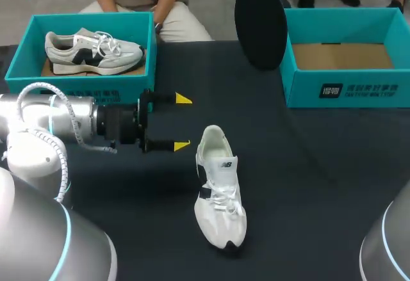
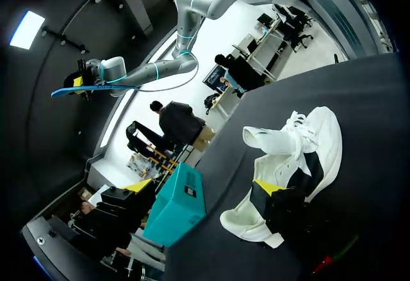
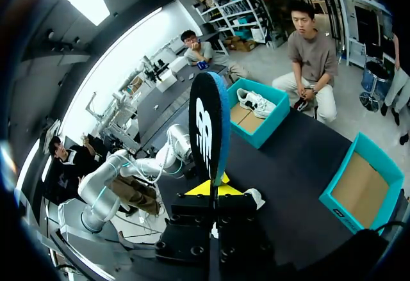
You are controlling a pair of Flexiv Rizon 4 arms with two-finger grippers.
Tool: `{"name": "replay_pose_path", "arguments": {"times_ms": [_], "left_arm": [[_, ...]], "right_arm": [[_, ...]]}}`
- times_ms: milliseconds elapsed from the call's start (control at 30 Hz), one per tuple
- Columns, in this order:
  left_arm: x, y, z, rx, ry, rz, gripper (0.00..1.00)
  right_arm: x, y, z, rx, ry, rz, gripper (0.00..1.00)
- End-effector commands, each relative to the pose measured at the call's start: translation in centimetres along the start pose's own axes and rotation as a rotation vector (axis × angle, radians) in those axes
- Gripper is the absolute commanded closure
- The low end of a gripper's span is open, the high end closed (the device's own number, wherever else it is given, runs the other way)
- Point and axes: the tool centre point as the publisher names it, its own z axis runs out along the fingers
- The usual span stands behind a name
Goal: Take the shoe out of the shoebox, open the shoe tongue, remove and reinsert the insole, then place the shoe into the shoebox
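Just ahead of left gripper [image 1: 182, 122] lies the shoe [image 1: 220, 188]; right gripper [image 3: 210, 189] clamps insole [image 3: 208, 127].

Count of items, placed from the white shoe. I count two shoes: the white shoe [image 1: 218, 191] and a grey shoe [image 1: 93, 50] far left of it. Two boxes lie beyond it: left shoebox [image 1: 90, 22] and right shoebox [image 1: 349, 90]. One insole [image 1: 259, 18].

We see a white shoe [image 1: 219, 194] of cloth with smoother panels on our matt black table [image 1: 320, 185]. The insole [image 1: 259, 25] looks dark and matt, with a blue edge. The teal shoebox [image 1: 349, 92] at our right is smooth card, bare brown inside.
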Motion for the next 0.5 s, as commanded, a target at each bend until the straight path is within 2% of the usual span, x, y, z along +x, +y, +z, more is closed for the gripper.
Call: {"name": "replay_pose_path", "arguments": {"times_ms": [33, 200, 500], "left_arm": [[-1.5, -0.6, -0.6, 0.013, -0.030, 0.163, 0.00], [-2.9, -1.5, -1.1, -0.005, -0.058, 0.390, 0.00], [-5.0, -3.4, -0.3, 0.074, -0.111, 0.611, 0.00]], "right_arm": [[0.0, 0.1, 0.0, 0.003, -0.001, 0.001, 1.00], [0.0, 0.1, 0.0, 0.003, -0.001, 0.001, 1.00], [0.0, 0.1, 0.0, 0.003, -0.001, 0.001, 1.00]]}}
